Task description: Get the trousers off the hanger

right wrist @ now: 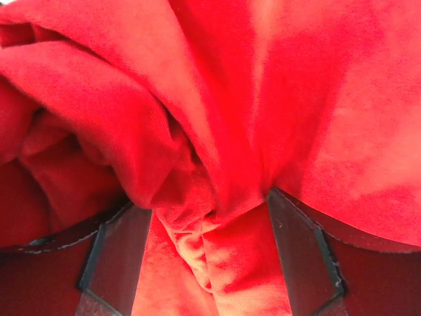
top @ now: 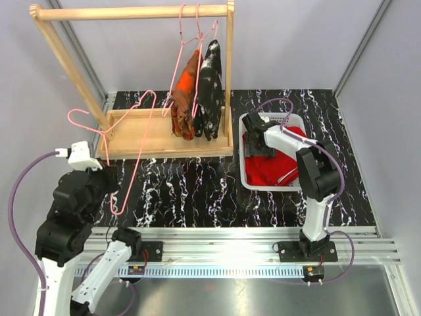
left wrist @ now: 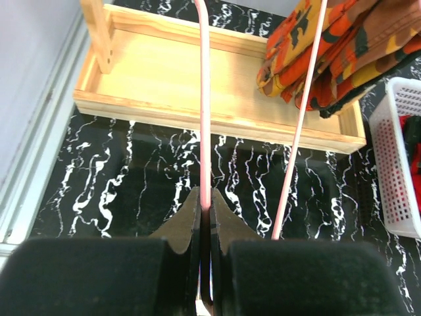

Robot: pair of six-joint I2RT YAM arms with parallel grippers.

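My left gripper [top: 108, 172] is shut on an empty pink wire hanger [top: 135, 141], held above the table in front of the rack's left part; in the left wrist view the jaws [left wrist: 206, 207] pinch one wire of the hanger [left wrist: 204, 99]. The orange-brown patterned trousers [top: 186, 92] and the black white-splashed trousers [top: 210, 85] hang on pink hangers [top: 191, 26] from the rack rail. The red trousers [top: 273, 168] lie in the white basket [top: 245, 178]. My right gripper [top: 258, 141] is down in the basket, open, its fingers [right wrist: 296, 250] spread around a bunched fold of the red cloth [right wrist: 263, 99].
The wooden rack [top: 131, 12] stands at the back on a wooden tray base [top: 141, 128]. The basket [left wrist: 395, 164] sits just right of the rack. The table is black marble-patterned, with grey walls either side and a metal rail along the near edge.
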